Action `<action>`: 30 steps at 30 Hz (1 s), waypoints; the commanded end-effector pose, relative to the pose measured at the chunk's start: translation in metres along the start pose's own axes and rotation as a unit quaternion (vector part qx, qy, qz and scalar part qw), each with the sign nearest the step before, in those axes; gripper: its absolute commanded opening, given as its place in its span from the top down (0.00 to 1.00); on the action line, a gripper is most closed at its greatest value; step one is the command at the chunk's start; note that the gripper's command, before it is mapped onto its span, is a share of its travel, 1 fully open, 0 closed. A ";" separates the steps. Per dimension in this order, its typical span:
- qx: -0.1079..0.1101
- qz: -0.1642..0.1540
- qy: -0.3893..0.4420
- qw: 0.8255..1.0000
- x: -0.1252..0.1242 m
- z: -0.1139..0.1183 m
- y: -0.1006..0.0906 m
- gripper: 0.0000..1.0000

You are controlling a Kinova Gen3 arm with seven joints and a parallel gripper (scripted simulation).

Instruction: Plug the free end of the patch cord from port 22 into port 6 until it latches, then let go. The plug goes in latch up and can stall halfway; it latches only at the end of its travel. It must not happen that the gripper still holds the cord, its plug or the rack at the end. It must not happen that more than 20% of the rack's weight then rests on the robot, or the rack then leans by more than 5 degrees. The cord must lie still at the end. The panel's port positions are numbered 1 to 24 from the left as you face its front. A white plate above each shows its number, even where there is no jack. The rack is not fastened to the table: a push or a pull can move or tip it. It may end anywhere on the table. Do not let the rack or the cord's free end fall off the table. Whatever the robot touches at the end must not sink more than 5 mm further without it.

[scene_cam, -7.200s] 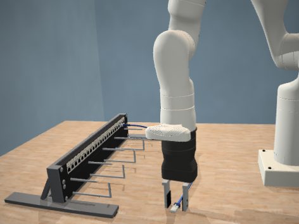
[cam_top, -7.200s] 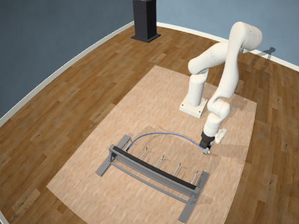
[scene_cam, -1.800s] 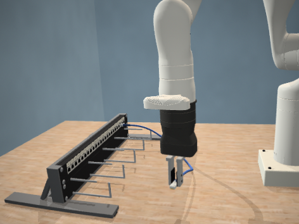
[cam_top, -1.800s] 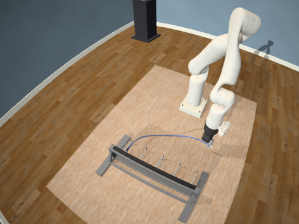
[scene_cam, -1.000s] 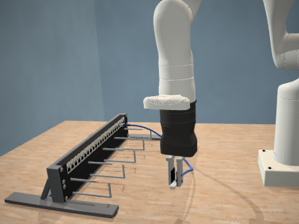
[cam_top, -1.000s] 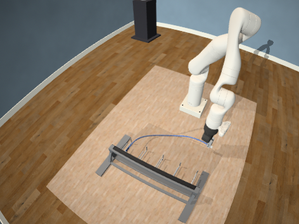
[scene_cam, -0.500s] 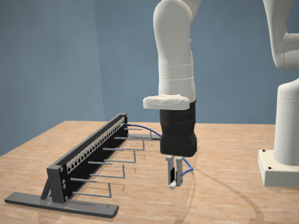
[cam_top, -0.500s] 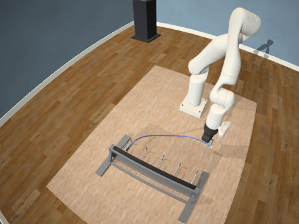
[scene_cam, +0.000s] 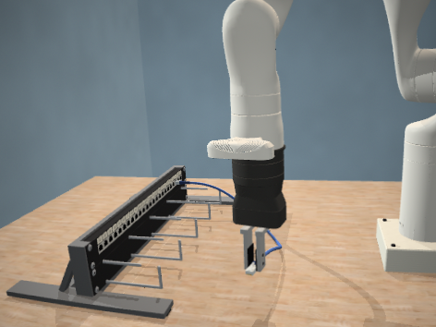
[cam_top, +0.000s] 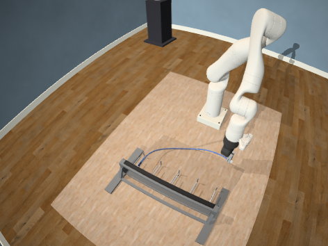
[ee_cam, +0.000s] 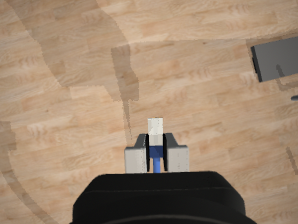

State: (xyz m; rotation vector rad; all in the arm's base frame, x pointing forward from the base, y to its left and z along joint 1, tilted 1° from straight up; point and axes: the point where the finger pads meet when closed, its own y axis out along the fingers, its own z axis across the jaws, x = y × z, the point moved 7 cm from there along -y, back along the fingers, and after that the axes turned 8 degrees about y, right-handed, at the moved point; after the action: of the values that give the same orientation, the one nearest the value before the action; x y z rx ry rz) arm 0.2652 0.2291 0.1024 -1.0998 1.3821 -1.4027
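Observation:
The patch panel [cam_top: 167, 185] [scene_cam: 139, 209] is a long black strip in a grey rack [cam_top: 114, 183] [scene_cam: 83, 296] on the table. The blue patch cord [cam_top: 181, 149] [scene_cam: 208, 187] runs from a port near the panel's far end in the exterior view and arcs over to my gripper [cam_top: 230, 159] [scene_cam: 255, 264] [ee_cam: 156, 145]. The gripper points straight down and is shut on the cord's white plug [scene_cam: 250, 272] [ee_cam: 155, 125]. The plug's tip sticks out below the fingers, a little above the table. The gripper stands well in front of the panel, apart from it.
Several grey wire hooks [cam_top: 175, 176] [scene_cam: 175, 235] stick out from the panel's front toward the gripper. A rack foot [ee_cam: 276, 60] shows at the wrist view's right edge. The arm's white base [cam_top: 212, 118] [scene_cam: 406, 249] stands behind. A black pedestal [cam_top: 160, 21] stands on the floor far off.

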 end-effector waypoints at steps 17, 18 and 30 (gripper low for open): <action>0.000 0.001 0.021 1.000 0.001 0.006 -0.002 1.00; 0.000 0.001 0.023 1.000 0.001 0.007 -0.002 1.00; 0.000 0.001 0.043 0.999 0.002 0.012 -0.003 1.00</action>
State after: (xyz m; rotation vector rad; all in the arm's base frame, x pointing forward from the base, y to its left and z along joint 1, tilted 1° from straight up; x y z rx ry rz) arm 0.2752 0.2245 0.1047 -1.0529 1.4394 -1.4610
